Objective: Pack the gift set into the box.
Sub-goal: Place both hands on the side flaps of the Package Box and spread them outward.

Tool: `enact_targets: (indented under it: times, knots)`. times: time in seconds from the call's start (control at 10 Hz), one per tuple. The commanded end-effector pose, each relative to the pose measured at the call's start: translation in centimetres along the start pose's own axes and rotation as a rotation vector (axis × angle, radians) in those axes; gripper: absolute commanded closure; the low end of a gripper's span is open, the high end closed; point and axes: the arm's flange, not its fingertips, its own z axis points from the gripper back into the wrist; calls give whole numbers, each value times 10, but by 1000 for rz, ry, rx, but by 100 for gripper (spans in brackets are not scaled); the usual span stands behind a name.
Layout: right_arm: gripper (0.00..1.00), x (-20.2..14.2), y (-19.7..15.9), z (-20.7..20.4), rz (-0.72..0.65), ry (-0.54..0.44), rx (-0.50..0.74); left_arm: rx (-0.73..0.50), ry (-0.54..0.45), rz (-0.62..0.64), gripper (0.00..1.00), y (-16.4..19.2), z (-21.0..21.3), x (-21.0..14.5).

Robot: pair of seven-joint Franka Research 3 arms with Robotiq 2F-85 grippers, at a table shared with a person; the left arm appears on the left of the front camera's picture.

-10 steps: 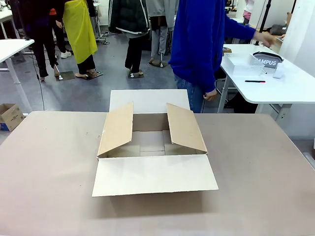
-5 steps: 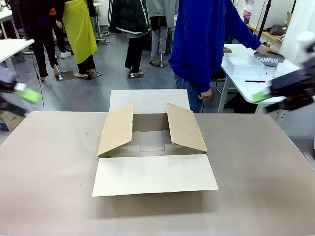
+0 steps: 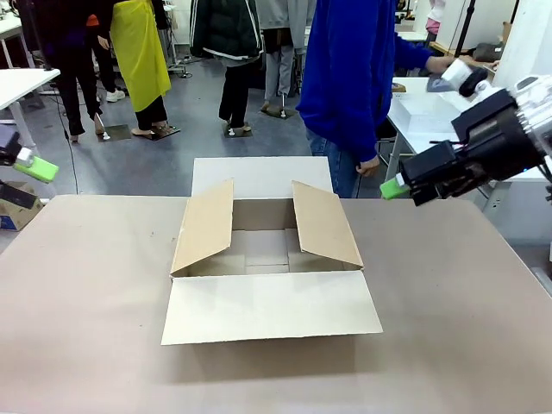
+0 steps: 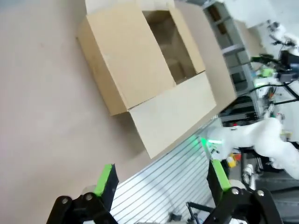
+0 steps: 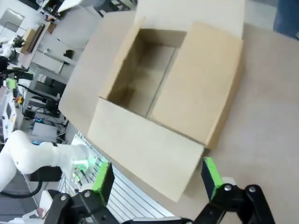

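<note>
Box (image 3: 272, 306) flaps-open; left end effector (image 4: 161, 173), right end effector (image 5: 156, 173) agape

— Lighting?
— Bright, even, from overhead; the plain brown corrugated cardboard carton (image 3: 267, 259) throws a soft shadow toward six o'clock.
— Sharpness?
— Front view crisp; both wrist views soft, bending at the edges.

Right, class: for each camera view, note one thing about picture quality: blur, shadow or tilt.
Front view: the box is sharp, with a soft shadow on the table under its near flap. Left wrist view: soft throughout, box rolled sideways. Right wrist view: likewise soft, box skewed diagonally.
</note>
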Motion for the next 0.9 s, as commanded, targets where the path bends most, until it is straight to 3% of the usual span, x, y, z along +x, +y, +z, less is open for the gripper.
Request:
enact_targets:
  times: [0.0,0.1,0.2,0.4,0.5,0.6,0.7,0.8]
  knots:
    - [0,10,26,-71,43,-120,-15,187,-14,81,0,-60,-61,26]
    - [0,7,26,-97,-6,-207,-22,234,-10,114,0,-72,-78,33]
    - [0,-1,24,-121,-94,-252,-76,348,-95,168,0,-77,-97,42]
    - [0,-25,10,-140,-170,-86,-124,404,-64,156,0,-90,-140,60]
    - [0,-28,7,-129,-174,-104,-120,298,167,136,0,-88,-132,57]
    - [0,-32,9,-116,-155,-91,-80,374,-97,115,0,-93,-131,41]
    - [0,-26,13,-145,-156,-100,-122,374,-97,115,0,-93,-131,41]
    - [0,-26,13,-145,-156,-100,-122,374,-97,115,0,-93,-131,41]
